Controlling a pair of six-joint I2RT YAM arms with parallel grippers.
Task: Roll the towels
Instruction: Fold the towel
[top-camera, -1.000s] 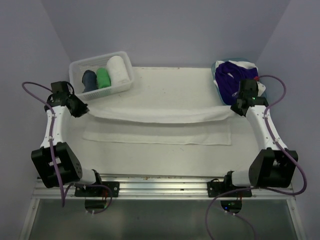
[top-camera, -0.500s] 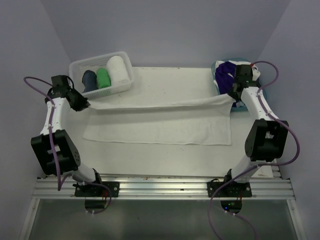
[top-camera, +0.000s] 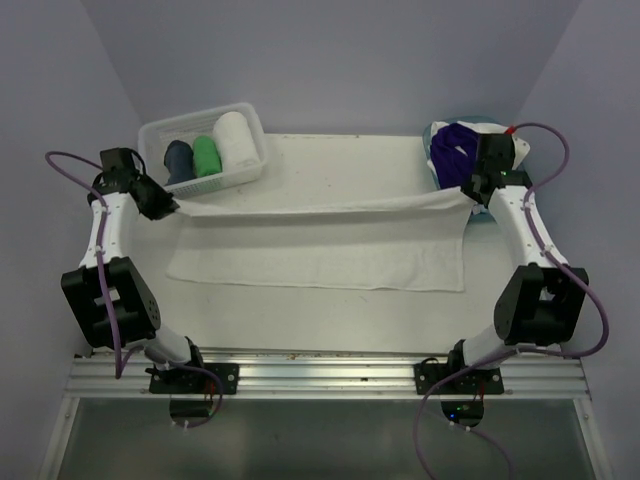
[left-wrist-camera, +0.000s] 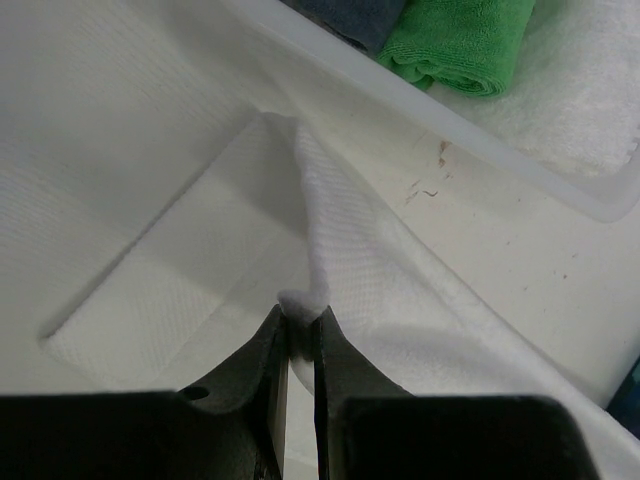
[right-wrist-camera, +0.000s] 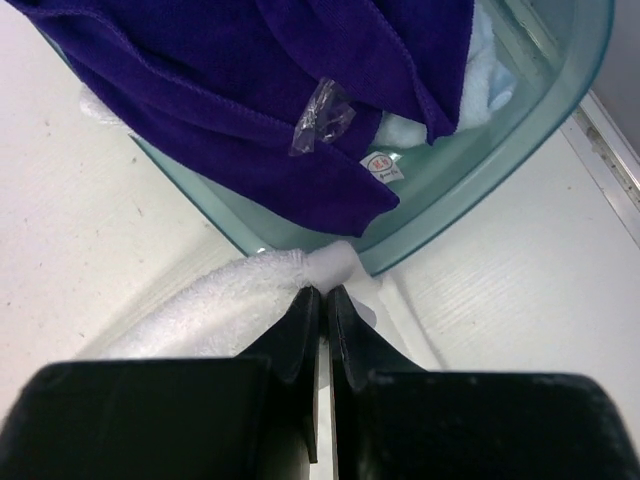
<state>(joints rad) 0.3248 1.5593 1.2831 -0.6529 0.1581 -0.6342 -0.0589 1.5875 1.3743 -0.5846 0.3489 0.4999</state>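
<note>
While the basket (top-camera: 228, 178) holds three rolls (top-camera: 206, 155), a purple towel (top-camera: 453, 150) fills the tub (right-wrist-camera: 505, 150).

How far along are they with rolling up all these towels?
Done: a navy roll, a green roll and a white roll sit in the basket. In hand: the left gripper and right gripper each pinch a corner of the big white towel, not yet rolled. Left: the purple towel and lighter cloths under it in the blue tub.
</note>
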